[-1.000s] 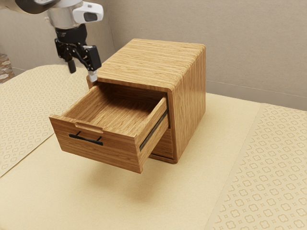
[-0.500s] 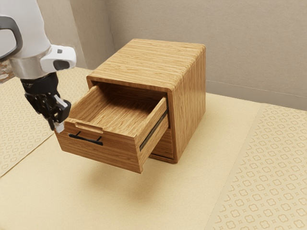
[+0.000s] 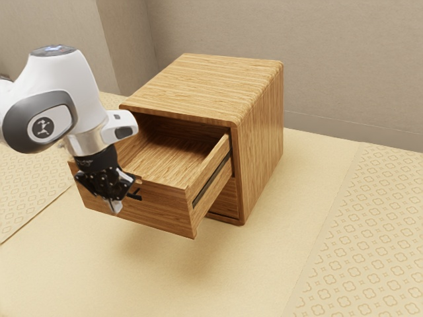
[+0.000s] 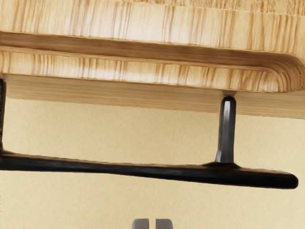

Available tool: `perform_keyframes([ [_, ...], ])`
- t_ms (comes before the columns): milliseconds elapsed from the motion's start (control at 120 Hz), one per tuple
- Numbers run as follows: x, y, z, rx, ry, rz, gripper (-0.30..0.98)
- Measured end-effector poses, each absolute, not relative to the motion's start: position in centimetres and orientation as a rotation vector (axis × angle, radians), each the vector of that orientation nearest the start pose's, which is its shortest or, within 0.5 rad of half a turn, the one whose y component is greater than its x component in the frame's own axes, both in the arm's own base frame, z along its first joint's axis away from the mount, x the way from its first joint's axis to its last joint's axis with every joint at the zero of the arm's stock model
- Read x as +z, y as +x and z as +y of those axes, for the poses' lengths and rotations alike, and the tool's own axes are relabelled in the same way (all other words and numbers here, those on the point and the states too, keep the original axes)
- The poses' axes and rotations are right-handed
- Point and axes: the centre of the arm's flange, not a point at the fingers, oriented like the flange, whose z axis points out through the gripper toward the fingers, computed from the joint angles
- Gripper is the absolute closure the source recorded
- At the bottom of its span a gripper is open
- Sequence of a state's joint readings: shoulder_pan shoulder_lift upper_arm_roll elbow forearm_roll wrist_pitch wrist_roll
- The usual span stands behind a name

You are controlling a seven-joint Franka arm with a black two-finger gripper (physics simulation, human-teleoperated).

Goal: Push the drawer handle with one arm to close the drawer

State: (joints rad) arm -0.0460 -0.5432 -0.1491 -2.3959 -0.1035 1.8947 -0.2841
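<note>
Go in with closed, empty gripper (image 3: 115, 206); meet handle (image 4: 190, 173) near mid-bar, then press level toward exterior view's one o'clock, slowly, to seat drawer (image 3: 162, 208).

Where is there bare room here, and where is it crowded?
Bare: atop the boxy wooden cabinet; inside the open drawer, between its walls; cream tabletop between cabinet and patterned strip. Crowded: the drawer front, near black gripper and black bar handle.
</note>
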Motion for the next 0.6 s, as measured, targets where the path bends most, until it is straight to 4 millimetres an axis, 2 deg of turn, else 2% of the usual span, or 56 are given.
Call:
perform_keyframes([
  [292, 51.3, 40.8, -8.6, -0.108, -3.117, -0.202, 0.78],
  [425, 51.2, 43.1, -8.4, -0.112, -3.120, -0.200, 0.78],
  [600, 51.7, 47.1, -7.8, -0.128, -3.123, -0.197, 0.79],
])
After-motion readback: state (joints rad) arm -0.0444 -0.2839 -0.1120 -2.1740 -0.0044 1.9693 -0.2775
